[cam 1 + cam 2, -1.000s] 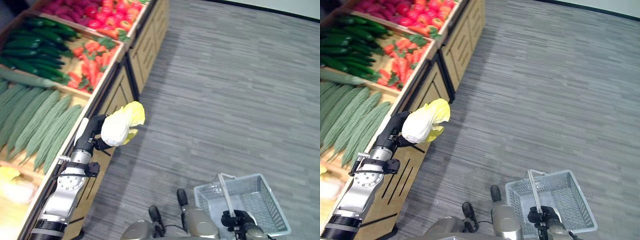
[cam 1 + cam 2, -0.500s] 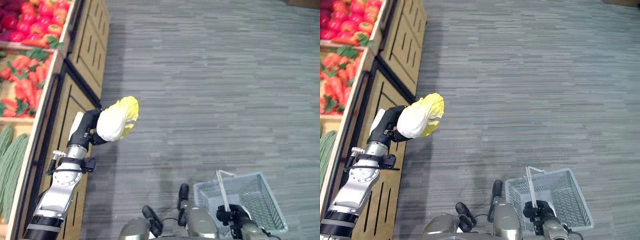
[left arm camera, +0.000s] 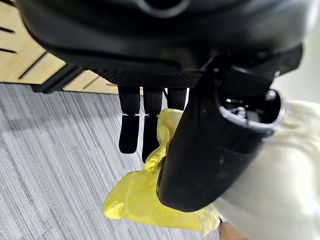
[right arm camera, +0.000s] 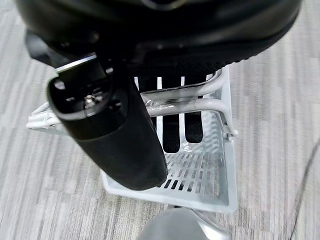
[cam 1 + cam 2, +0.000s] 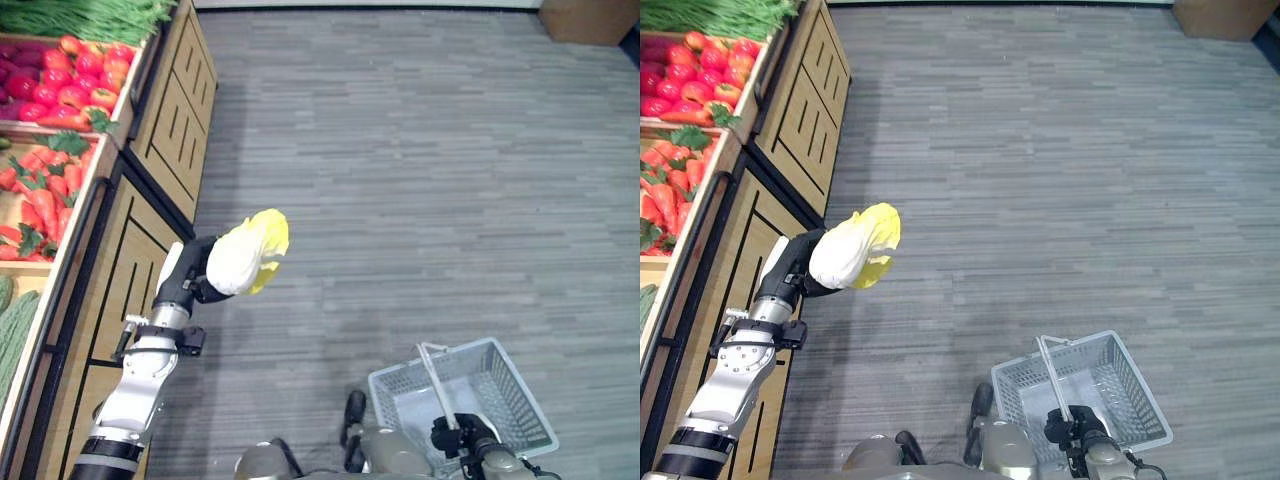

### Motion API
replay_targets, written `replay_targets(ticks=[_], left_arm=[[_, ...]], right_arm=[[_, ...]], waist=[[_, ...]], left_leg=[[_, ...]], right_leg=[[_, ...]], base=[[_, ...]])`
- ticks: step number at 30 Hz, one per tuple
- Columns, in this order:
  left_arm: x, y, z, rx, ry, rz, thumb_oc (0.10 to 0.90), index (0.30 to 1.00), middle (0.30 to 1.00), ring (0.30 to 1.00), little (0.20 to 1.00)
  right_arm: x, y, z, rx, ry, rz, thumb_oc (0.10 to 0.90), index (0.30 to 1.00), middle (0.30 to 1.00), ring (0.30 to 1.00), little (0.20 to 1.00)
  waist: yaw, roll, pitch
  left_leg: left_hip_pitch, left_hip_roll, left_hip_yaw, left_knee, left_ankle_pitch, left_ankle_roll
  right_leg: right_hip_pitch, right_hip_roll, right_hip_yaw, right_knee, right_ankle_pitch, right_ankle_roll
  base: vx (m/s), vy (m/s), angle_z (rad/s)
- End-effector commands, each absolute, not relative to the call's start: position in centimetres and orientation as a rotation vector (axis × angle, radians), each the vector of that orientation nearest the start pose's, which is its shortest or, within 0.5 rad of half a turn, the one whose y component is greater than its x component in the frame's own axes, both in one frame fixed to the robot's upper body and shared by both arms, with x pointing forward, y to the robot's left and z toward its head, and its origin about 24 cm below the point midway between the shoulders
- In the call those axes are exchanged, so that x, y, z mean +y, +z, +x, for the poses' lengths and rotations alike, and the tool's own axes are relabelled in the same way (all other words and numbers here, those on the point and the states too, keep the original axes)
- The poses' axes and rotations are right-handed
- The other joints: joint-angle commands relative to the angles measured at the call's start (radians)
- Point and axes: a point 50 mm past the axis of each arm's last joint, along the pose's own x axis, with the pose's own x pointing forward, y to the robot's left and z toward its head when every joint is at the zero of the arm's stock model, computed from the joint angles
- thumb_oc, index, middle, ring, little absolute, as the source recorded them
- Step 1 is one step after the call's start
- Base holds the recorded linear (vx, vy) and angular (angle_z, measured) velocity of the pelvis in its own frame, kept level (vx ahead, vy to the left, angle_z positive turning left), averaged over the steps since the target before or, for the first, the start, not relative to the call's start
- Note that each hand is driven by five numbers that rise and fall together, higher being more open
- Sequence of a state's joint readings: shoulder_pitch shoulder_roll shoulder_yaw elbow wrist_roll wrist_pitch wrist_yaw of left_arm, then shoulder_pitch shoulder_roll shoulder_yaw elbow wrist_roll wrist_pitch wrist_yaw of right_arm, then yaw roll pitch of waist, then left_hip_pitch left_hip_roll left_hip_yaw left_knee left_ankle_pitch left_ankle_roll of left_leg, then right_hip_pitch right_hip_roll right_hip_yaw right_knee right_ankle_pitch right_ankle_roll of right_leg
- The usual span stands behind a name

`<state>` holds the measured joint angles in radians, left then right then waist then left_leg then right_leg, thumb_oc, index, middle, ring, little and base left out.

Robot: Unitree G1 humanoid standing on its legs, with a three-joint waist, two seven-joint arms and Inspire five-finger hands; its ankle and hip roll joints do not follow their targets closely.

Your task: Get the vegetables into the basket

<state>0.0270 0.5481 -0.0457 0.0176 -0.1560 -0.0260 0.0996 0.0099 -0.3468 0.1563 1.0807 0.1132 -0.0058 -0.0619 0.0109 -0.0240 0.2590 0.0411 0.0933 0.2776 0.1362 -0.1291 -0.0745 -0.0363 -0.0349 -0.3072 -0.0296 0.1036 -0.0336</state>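
Left of centre in the head views, the left hand [image 5: 196, 283] holds one pale cabbage [image 5: 246, 262] with yellow leaf tips in the air over the grey floor [image 5: 430, 170], fingers and thumb curled round it. At the lower right, the right hand [image 5: 1076, 433] grips the raised handle [image 5: 437, 385] of one white mesh basket [image 5: 515, 400], its fingers wrapped over the bar. One wooden produce stand [image 5: 150, 170] runs along the left edge, with red peppers [image 5: 50, 85] and carrots [image 5: 35, 195] in two of its bins.
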Motion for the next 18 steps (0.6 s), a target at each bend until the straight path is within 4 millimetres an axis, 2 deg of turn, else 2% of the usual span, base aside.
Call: replay_targets(ticks=[1,3,4,7,9,11,14,15,17,18], left_arm=[[24.0,11.4,25.9,-0.258,0.051,0.401,0.4,0.3,0.3,0.3,0.3],[24.0,11.5,25.8,-0.259,0.047,0.409,0.4,0.3,0.3,0.3,0.3],[24.1,12.0,25.5,-0.276,0.04,0.439,0.4,0.3,0.3,0.3,0.3],[24.3,12.1,25.4,-0.277,0.041,0.452,0.4,0.3,0.3,0.3,0.3],[25.0,12.0,25.2,-0.256,0.055,0.488,0.4,0.3,0.3,0.3,0.3],[25.3,11.7,25.3,-0.232,0.05,0.544,0.4,0.3,0.3,0.3,0.3],[25.2,11.6,25.5,-0.218,0.035,0.578,0.4,0.3,0.3,0.3,0.3],[24.9,11.3,25.8,-0.195,-0.013,0.617,0.4,0.3,0.3,0.3,0.3],[24.1,11.0,26.4,-0.172,-0.096,0.68,0.4,0.3,0.3,0.3,0.3],[22.6,10.9,27.1,-0.181,-0.162,0.732,0.4,0.3,0.3,0.3,0.3]], right_arm=[[-27.6,-13.2,12.8,1.012,-0.156,-0.373,0.4,0.3,0.3,0.3,0.3],[-27.7,-13.1,12.8,1.014,-0.158,-0.378,0.4,0.3,0.3,0.3,0.3],[-27.7,-12.9,13.2,0.988,-0.164,-0.378,0.4,0.3,0.3,0.3,0.3],[-27.7,-12.8,13.3,0.98,-0.17,-0.372,0.4,0.3,0.3,0.3,0.3],[-27.5,-12.2,14.6,0.933,-0.151,-0.395,0.4,0.3,0.3,0.3,0.3],[-27.4,-11.7,15.7,0.896,-0.131,-0.423,0.4,0.3,0.3,0.3,0.3],[-27.4,-11.3,16.3,0.874,-0.126,-0.438,0.4,0.3,0.3,0.3,0.3],[-27.5,-10.6,17.5,0.837,-0.121,-0.463,0.4,0.3,0.3,0.3,0.3],[-27.7,-10.1,18.5,0.823,-0.095,-0.507,0.4,0.3,0.3,0.3,0.3],[-27.4,-8.7,20.7,0.75,-0.091,-0.524,0.4,0.3,0.3,0.3,0.3]], waist=[[0.001,-0.02,-0.01],[-0.003,-0.016,-0.01],[-0.003,-0.009,0.0],[0.003,-0.011,-0.001],[0.014,-0.014,0.003],[0.019,-0.018,0.006],[0.022,-0.02,0.006],[0.02,-0.022,0.003],[0.019,-0.024,-0.001],[0.012,-0.024,-0.016]], left_leg=[[-0.052,-0.043,-0.064,-0.054,0.025,0.051],[-0.054,-0.049,-0.062,-0.05,0.019,0.063],[-0.042,-0.067,-0.024,-0.052,0.004,0.09],[-0.038,-0.071,-0.003,-0.055,0.001,0.096],[-0.02,-0.084,0.04,-0.055,-0.023,0.118],[-0.007,-0.087,0.056,-0.054,-0.031,0.126],[0.001,-0.088,0.065,-0.054,-0.037,0.13],[0.014,-0.089,0.077,-0.056,-0.039,0.133],[0.031,-0.09,0.089,-0.067,-0.038,0.135],[0.059,-0.096,0.098,-0.109,-0.026,0.135]], right_leg=[[-0.006,-0.095,0.045,0.121,-0.151,0.135],[-0.011,-0.1,0.057,0.13,-0.148,0.14],[-0.037,-0.118,0.097,0.162,-0.123,0.154],[-0.044,-0.12,0.114,0.156,-0.107,0.161],[-0.056,-0.128,0.152,0.146,-0.06,0.188],[-0.057,-0.124,0.172,0.142,-0.045,0.195],[-0.058,-0.121,0.184,0.142,-0.041,0.198],[-0.058,-0.12,0.195,0.14,-0.029,0.203],[-0.055,-0.117,0.204,0.133,-0.026,0.206],[-0.055,-0.112,0.215,0.125,-0.026,0.206]], base=[[0.03,0.085,0.02],[0.07,0.272,-0.35],[0.08,0.453,-0.41],[0.03,0.204,-0.59],[0.05,0.287,-0.48],[0.02,0.129,-0.6],[0.0,0.053,-0.32],[-0.01,0.045,-0.1],[-0.04,0.024,-0.36],[-0.05,-0.01,-0.43]])
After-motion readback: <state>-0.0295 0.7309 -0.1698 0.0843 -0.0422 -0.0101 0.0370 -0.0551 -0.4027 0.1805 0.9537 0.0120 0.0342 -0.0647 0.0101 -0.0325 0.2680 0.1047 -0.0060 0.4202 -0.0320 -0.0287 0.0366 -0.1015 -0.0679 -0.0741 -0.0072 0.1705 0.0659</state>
